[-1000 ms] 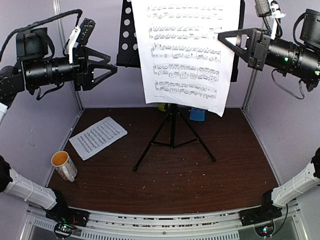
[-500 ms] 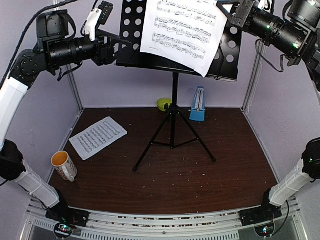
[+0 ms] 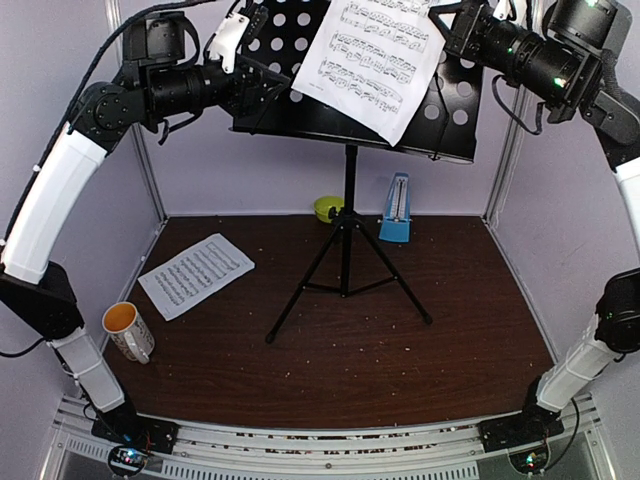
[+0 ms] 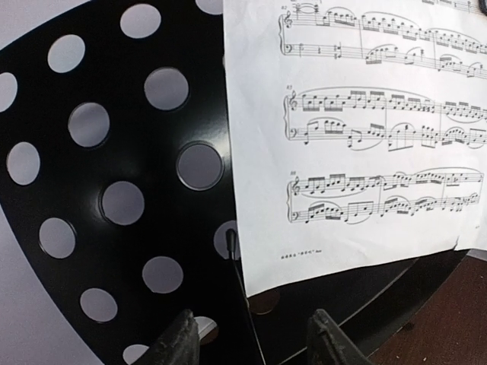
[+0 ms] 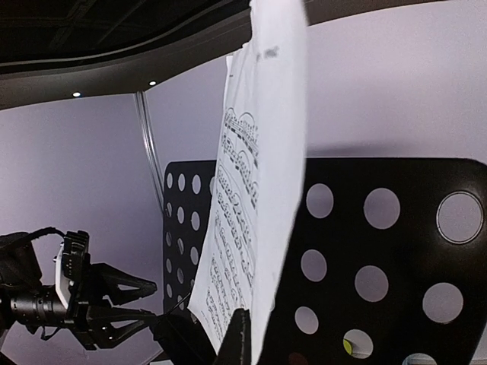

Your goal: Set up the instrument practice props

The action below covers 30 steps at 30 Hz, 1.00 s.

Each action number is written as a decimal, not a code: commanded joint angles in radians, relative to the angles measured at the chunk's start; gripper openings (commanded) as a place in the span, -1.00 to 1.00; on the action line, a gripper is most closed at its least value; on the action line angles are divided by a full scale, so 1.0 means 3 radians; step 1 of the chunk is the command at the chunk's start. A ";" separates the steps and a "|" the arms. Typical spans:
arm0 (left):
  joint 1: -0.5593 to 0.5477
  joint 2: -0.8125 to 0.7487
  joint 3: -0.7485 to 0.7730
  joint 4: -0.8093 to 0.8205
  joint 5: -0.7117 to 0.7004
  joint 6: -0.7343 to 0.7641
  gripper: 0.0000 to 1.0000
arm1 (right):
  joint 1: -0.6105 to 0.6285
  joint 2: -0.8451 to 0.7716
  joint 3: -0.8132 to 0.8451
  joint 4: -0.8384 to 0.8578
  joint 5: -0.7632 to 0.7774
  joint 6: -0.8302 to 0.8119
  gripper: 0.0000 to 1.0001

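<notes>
**A:** Anything legible on the sheet-music page (image 3: 375,60)?

**B:** Only printed staves. The tiny line at its foot is too fine to read.

**A:** Where is it against the right claw (image 3: 441,15)?

**B:** That claw is clenched on its upper right corner. The page hangs tilted across the music stand (image 4: 114,152).

**A:** And the left claw (image 4: 255,344)?

**B:** Released, at the desk's lower edge just beside the page. Contact, I cannot tell. The second page (image 3: 196,274) lies on the table (image 3: 450,340), and the metronome (image 3: 397,210) stands behind the tripod.

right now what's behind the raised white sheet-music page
Black perforated music-stand desk; round holes show either side of the white printed page. Its part behind the paper is hidden.
</notes>
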 commanded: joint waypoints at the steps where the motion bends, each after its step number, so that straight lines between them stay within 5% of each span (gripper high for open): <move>1: 0.0022 0.0063 0.0101 0.0044 -0.0066 0.0103 -0.01 | -0.0015 0.0014 0.0089 0.0053 0.0103 -0.0084 -1.00; 18: 0.0022 0.0256 0.0166 0.0079 -0.0290 0.0237 -0.24 | -0.0016 -0.0109 0.0007 -0.0026 0.0294 -0.0130 -1.00; 24: 0.0017 0.0198 0.0119 0.0191 -0.0320 0.0223 -0.69 | -0.0016 -0.0114 0.0002 -0.0038 0.0312 -0.0146 -1.00; 30: 0.0013 -0.0054 -0.0325 0.0673 -0.0379 0.0175 -0.86 | -0.0015 -0.0127 -0.0016 -0.0033 0.0353 -0.0156 -1.00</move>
